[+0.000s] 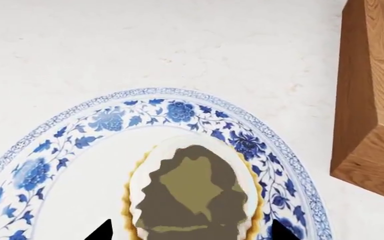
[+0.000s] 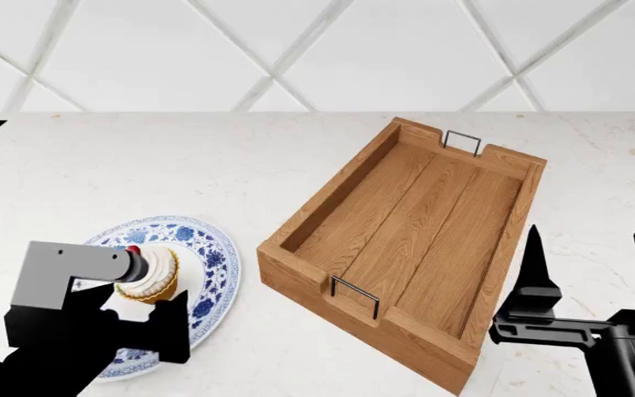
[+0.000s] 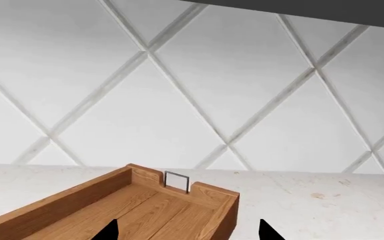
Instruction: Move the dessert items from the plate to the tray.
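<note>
The cupcake [image 2: 155, 269], with white swirled frosting and a red cherry, stands on a blue-and-white patterned plate [image 2: 212, 248] at the left of the counter. My left gripper [image 2: 146, 310] is open and straddles it. In the left wrist view the cupcake [image 1: 192, 185] sits between the two black fingertips [image 1: 104, 231], on the plate [image 1: 112, 120]. The ice cream cone is not in view. The brown wooden tray [image 2: 406, 215] lies empty in the middle. My right gripper [image 2: 594, 265] is open and empty at the tray's near right side, above its edge [image 3: 145, 210].
The tray's corner [image 1: 372, 100] stands close beside the plate. Wire handles [image 2: 463, 141] sit at both short ends of the tray. A white diamond-tiled wall [image 2: 317, 50] backs the pale marble counter [image 2: 130, 165].
</note>
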You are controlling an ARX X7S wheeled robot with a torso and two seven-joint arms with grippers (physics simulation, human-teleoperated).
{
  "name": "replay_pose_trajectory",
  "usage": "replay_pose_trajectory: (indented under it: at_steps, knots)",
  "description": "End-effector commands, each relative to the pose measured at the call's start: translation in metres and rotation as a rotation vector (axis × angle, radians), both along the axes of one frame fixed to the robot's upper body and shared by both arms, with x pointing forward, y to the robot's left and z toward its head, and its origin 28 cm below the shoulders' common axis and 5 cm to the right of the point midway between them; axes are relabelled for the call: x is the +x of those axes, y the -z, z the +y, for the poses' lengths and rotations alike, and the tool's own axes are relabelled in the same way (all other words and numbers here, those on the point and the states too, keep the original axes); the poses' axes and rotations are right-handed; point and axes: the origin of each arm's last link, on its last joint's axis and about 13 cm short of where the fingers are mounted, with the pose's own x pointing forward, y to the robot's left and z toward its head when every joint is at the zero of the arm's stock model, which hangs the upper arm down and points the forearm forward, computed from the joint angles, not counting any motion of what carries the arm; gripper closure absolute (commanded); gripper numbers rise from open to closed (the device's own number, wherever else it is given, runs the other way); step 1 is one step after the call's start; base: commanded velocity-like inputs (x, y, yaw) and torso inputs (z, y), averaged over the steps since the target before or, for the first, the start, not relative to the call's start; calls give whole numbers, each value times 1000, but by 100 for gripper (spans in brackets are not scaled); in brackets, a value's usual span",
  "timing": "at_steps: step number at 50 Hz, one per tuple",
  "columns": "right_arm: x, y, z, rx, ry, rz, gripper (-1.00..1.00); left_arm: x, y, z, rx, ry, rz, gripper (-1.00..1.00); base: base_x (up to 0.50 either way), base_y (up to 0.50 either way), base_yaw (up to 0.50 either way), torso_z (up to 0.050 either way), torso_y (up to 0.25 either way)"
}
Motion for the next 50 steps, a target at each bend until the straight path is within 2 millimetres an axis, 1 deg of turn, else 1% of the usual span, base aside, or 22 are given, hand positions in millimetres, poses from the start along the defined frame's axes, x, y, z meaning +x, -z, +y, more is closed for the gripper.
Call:
replay_pose_trajectory:
  at_steps: [1,31,32,44,50]
  knots:
    - [-1,0,0,-1,1,-1,-100,3,2,0,2,-4,4,-100,0,0,0,0,0]
    - [-2,1,-2,2,5,1,-100,13,3,-1,6,-13,1,-100,0,0,0,0,0]
    - [-2,1,-2,2,5,0,-100,13,2,-1,6,-13,2,100,0,0,0,0,0]
    - [-2,0,-1,1,4,-3,-100,10,0,-2,2,-4,-4,100,0,0,0,0,1]
    - [-3,0,-1,2,5,-3,-100,6,-7,-2,-1,4,-28,100,0,0,0,0,0]
